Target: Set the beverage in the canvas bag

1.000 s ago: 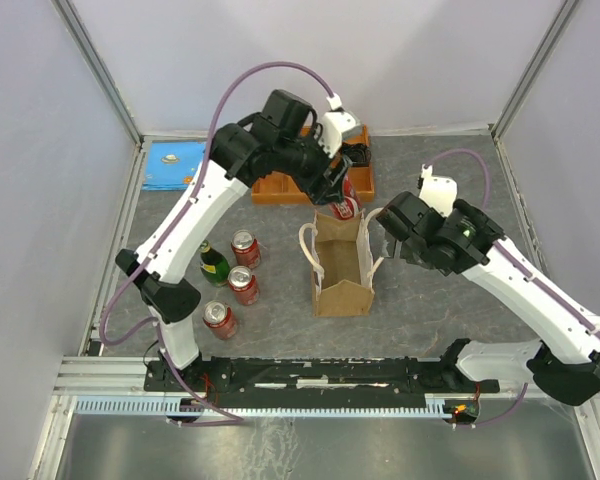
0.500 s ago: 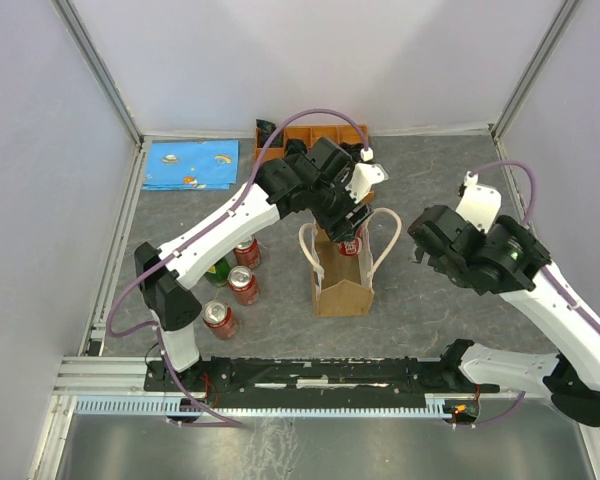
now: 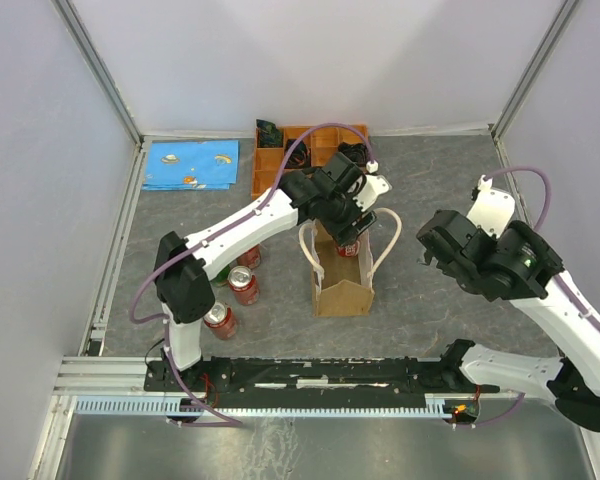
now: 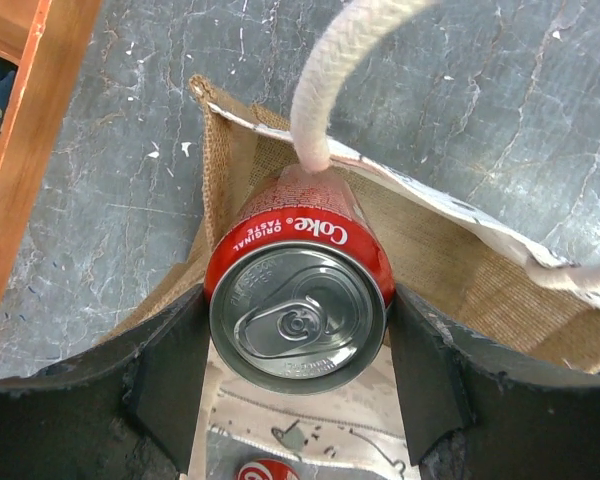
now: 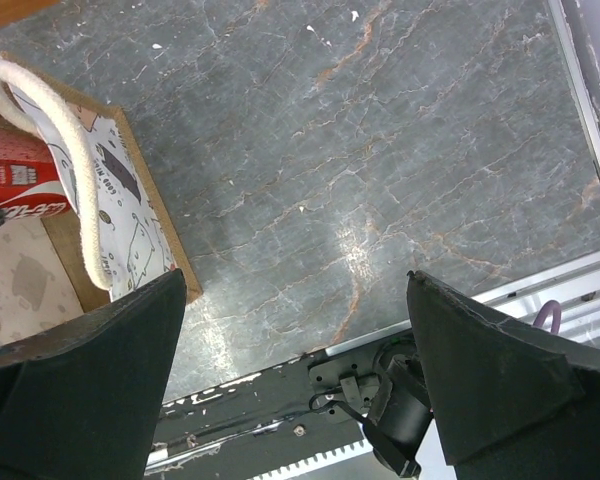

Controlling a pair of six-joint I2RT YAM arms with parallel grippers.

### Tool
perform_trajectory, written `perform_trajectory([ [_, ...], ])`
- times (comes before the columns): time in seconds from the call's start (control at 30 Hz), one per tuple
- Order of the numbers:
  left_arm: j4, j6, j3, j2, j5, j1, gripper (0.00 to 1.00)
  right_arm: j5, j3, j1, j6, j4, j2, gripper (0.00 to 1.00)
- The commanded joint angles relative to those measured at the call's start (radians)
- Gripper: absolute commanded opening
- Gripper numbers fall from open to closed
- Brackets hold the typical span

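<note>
A red Coke can (image 4: 298, 300), the beverage, stands upright between the fingers of my left gripper (image 4: 298, 345), which is shut on its sides. In the top view the left gripper (image 3: 352, 236) holds the can (image 3: 348, 248) in the far end of the canvas bag's (image 3: 342, 282) open mouth. The bag's burlap wall (image 4: 460, 270) and a cream rope handle (image 4: 325, 90) surround the can. Another red can (image 4: 270, 470) stands on the table outside the bag. My right gripper (image 5: 295, 285) is open and empty over bare table, right of the bag (image 5: 130, 225); in the top view it (image 3: 432, 243) is apart from the handle.
Three red cans (image 3: 243, 285) and a green bottle (image 3: 216, 268) stand left of the bag. An orange compartmented tray (image 3: 280, 165) sits behind it, with a blue cloth (image 3: 190, 165) at the far left. A metal rail (image 5: 540, 285) runs along the table's near edge.
My left arm has lowered the can into the bag's mouth. My right arm has drawn back to the right, away from the bag.
</note>
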Motion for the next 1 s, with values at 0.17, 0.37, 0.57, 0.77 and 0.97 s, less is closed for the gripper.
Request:
perform_trajectory([
  [0.17, 0.169, -0.053, -0.038, 0.012, -0.03, -0.008, 0.03, 0.061, 0.018, -0.004, 0.038, -0.079, -0.045, 0.99],
  [0.37, 0.205, -0.064, -0.071, 0.019, -0.05, -0.008, 0.03, 0.056, 0.021, -0.004, 0.039, -0.083, -0.046, 0.99],
  [0.57, 0.237, -0.085, -0.09, 0.031, -0.06, -0.007, 0.03, 0.052, 0.021, -0.004, 0.037, -0.085, -0.043, 0.99],
  [0.77, 0.259, -0.1, -0.088, 0.048, -0.074, -0.009, 0.03, 0.047, 0.008, -0.004, 0.047, -0.096, -0.059, 0.99],
  [0.97, 0.286, -0.125, -0.092, 0.065, -0.086, -0.01, 0.03, 0.048, -0.003, -0.004, 0.059, -0.107, -0.074, 0.99],
])
